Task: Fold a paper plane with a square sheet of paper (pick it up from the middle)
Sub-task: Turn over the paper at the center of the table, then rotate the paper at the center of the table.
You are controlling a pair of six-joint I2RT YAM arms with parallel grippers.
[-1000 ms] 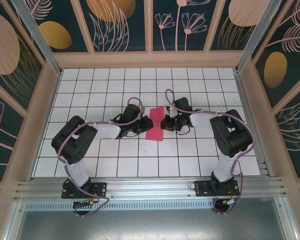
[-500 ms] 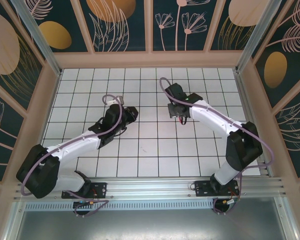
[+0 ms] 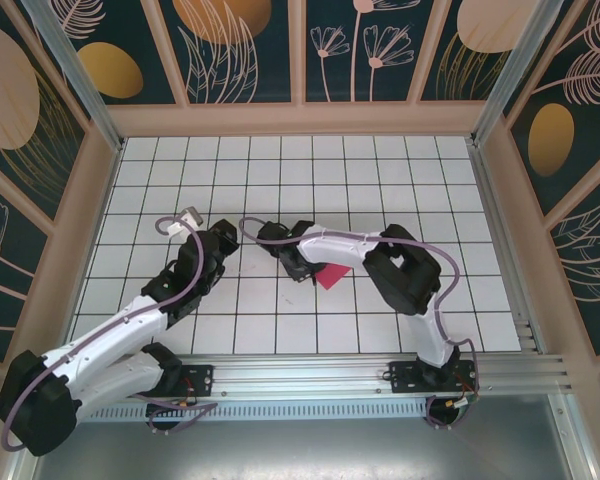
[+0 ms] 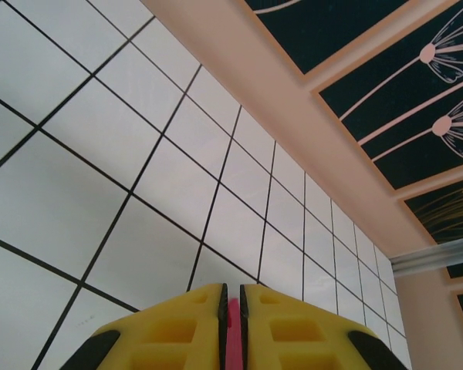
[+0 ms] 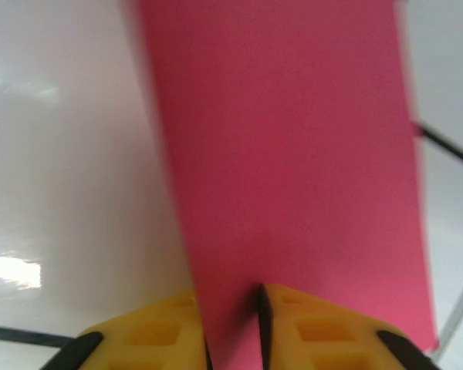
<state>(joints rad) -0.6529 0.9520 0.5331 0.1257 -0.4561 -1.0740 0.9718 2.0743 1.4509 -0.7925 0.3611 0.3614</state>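
Right claw (image 5: 231,301) opening around pink paper (image 3: 332,277), just right of table (image 3: 280,170) centre. Left claw (image 4: 231,291) left of centre, jaws almost together, thin pink sliver between; cannot tell what.

Magenta-pink, that square sheet of paper (image 5: 293,154), on a white desk (image 3: 280,160) ruled in black grid lines. Yellow fingers (image 5: 332,331) on the right pincer (image 5: 233,308), and dark teal walls (image 3: 250,50) with peach flowers.

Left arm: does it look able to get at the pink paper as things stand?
Probably not cleanly. The paper peeks out from under the right arm, and the right hand is opening around it. That hand and its wrist sit between the left hand and the paper.
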